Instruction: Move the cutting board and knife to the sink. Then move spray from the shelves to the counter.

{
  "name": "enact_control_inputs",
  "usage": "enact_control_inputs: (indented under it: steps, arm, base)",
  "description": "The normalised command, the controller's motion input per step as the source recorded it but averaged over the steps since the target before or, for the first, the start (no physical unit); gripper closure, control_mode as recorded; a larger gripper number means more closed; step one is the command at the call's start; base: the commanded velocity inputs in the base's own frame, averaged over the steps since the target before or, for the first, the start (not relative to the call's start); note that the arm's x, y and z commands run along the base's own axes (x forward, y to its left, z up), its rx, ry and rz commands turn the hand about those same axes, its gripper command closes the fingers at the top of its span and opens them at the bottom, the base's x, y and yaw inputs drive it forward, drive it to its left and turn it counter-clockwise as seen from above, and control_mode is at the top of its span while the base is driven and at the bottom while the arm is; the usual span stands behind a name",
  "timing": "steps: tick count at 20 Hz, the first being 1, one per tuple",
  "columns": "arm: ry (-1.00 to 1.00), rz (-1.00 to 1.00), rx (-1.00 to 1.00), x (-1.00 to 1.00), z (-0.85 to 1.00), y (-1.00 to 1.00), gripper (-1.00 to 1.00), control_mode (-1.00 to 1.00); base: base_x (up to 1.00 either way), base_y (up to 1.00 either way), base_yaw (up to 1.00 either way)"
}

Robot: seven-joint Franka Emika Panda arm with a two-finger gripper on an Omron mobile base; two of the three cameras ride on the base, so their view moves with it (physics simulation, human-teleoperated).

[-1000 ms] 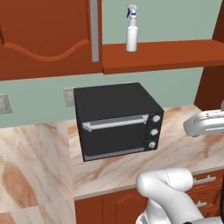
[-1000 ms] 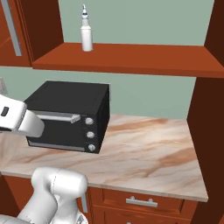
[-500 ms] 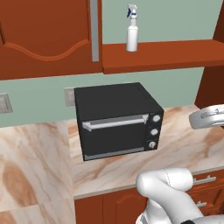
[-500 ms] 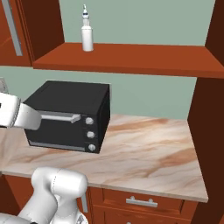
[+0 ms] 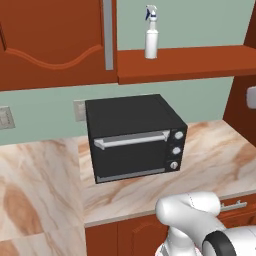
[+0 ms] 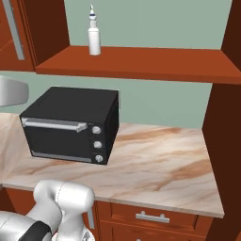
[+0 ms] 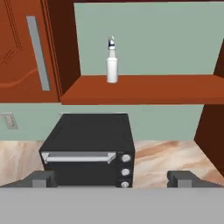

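The white spray [image 5: 151, 35] [image 6: 94, 37] stands upright on the reddish-brown shelves [image 5: 190, 62] [image 6: 141, 63], near their left end. In the hand view the spray [image 7: 112, 65] is straight ahead and above, far off. My gripper [image 7: 112, 179] is open, its two dark fingertips [image 7: 41, 178] wide apart with nothing between them. A white part of my hand [image 5: 251, 97] [image 6: 12, 90] shows at the edge of each base view, level with the top of the oven. The beige marble counter [image 5: 215, 155] [image 6: 160, 160] lies below. The cutting board, knife and sink are out of view.
A black oven [image 5: 132, 137] [image 6: 70, 124] [image 7: 87, 146] stands on the counter under the shelves. A reddish-brown cabinet door with a grey handle [image 5: 107, 35] [image 7: 37, 52] hangs left of the shelves. A tall wood panel [image 6: 226, 117] bounds the counter's right end.
My hand has risen and drifted outward, to the right edge of the left base view and the left edge of the right base view. The spray and oven have not moved.
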Motion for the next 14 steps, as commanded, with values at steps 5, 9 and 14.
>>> enact_control_inputs:
  steps: [5,9,14]
  arm:
    - [-0.23,0.00,0.00,0.09,0.22,0.00,-1.00,-1.00]
    - [-0.25,0.01,0.00,0.52,0.00,0.00,-1.00,-1.00]
    - [-0.30,0.02,0.00,0.74,0.00,0.00,-1.00,-1.00]
  base:
    - [0.00,0.00,0.00]
    - [0.00,0.00,0.00]
    - [0.00,0.00,0.00]
